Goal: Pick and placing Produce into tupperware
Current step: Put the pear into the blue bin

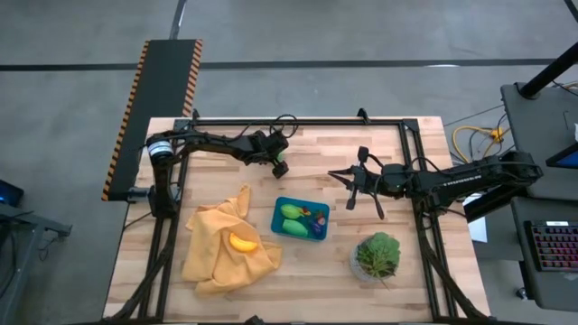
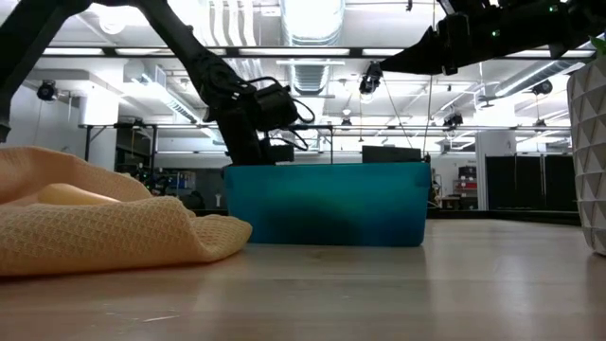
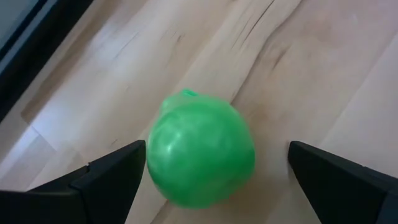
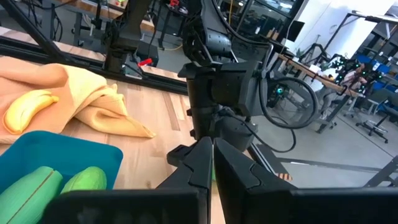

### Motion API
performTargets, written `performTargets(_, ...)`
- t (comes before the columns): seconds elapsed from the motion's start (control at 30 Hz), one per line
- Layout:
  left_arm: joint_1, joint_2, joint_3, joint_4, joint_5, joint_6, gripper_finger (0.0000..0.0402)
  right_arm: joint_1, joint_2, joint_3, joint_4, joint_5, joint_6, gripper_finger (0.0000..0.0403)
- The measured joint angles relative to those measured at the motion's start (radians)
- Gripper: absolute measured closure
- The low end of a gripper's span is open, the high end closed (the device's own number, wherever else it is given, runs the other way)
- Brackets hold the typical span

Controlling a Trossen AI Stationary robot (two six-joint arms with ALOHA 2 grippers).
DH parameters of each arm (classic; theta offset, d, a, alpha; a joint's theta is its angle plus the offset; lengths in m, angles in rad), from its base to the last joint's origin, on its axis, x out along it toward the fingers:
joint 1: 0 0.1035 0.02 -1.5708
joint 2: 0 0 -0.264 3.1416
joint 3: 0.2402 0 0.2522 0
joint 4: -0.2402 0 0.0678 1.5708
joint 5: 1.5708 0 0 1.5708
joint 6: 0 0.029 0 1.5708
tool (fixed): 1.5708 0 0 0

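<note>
Green produce [image 3: 200,149] between open left hand [image 3: 214,180] fingers.

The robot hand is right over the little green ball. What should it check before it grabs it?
1. Left gripper open wide enough: ok, its fingers stand on either side of the green ball.
2. Ball centred between the fingers: not ok, in the left wrist view it sits closer to one finger than the other.
3. Ball free to lift: ok, it lies alone on the bare wooden table.
4. Room in the tupperware: ok, a few pieces lie inside with blue floor showing.
5. Right gripper out of the way: ok, it is shut and hangs over the table to the tupperware's right.
6. How low the fingers are beside the ball: cannot tell.
</note>
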Motion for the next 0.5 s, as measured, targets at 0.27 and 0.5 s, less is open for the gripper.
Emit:
performTargets(0.27, -0.003, 0.002, 0.012, 0.001, -0.021, 0.083, 0.0020, 0.000, 0.000, 0.000, 0.000, 0.000, 0.000, 0.0394)
performTargets(0.5, -0.003, 0.006, 0.014, 0.002, -0.024, 0.105, 0.0020, 0.000, 0.000, 0.000, 0.000, 0.000, 0.000, 0.0394)
